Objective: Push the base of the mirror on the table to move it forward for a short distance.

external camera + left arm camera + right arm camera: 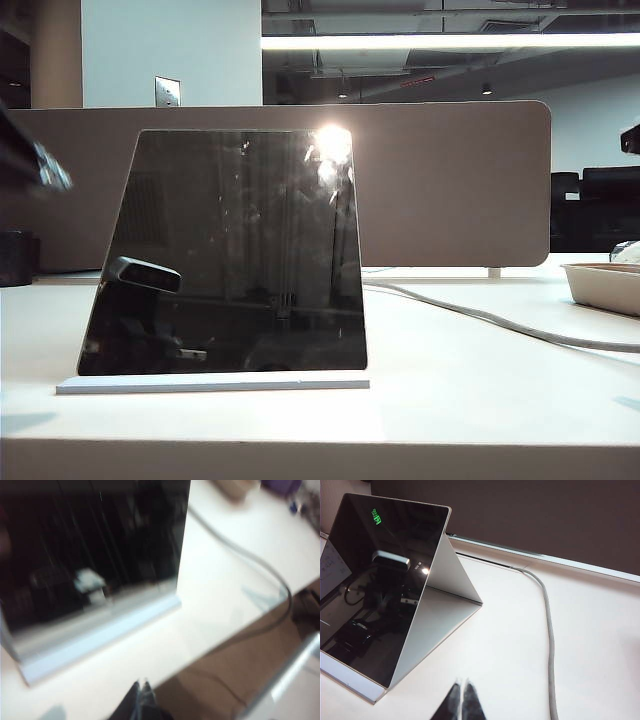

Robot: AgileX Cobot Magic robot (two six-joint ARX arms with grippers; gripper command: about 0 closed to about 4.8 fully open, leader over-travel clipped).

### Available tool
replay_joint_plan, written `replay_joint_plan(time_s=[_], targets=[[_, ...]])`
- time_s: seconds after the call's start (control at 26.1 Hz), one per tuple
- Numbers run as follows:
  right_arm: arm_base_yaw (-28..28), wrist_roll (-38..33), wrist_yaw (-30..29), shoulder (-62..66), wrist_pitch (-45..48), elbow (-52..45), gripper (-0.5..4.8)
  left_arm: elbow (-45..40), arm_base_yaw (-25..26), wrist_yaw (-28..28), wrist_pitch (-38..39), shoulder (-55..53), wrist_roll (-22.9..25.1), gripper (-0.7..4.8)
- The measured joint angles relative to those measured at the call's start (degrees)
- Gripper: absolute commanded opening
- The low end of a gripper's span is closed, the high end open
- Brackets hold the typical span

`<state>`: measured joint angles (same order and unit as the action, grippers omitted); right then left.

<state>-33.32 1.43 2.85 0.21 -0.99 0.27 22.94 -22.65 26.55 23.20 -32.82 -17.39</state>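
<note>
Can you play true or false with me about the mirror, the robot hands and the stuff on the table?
1. The mirror is lying flat on the table. False: it stands leaning on its base.
2. A grey cable lies on the table beside the mirror. True.
3. The left hand is gripping the base. False: its fingers are together, holding nothing, a little way from the base.
4. The right hand is shut and not touching the mirror. True.
5. A tray sits far off to the right of the mirror in the exterior view. True.
</note>
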Motion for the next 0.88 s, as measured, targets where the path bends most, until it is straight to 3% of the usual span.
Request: replay_joint_plan(time_s=[0.11,0.31,0.42,0.69,0.88], targets=[[0.0,0.0,0.0,0.0,0.0,0.0,0.22,-0.1,-5.6,-1.1,-1.8,-9.1,-2.4,-0.02],[0.0,0.0,0.0,0.0,0.0,0.0,0.22,0.0,-13.2,-3.3,-16.8,-21.2,-5.2,-0.02],[0.0,0.0,0.0,0.0,0.0,0.0,0.22,0.0,-17.7,-9.5,-21.8,-27.9,-8.2,-0.02],[0.0,0.0,0.0,0.0,0.0,0.0,0.22,0.0,-18.8,-14.1,-36.5,-40.0,-14.1,-0.02],[0.0,0.0,0.0,0.0,0.0,0.0,0.22,0.0,-18.9,-16.7,-38.1,-43.3,-16.7,-0.02]])
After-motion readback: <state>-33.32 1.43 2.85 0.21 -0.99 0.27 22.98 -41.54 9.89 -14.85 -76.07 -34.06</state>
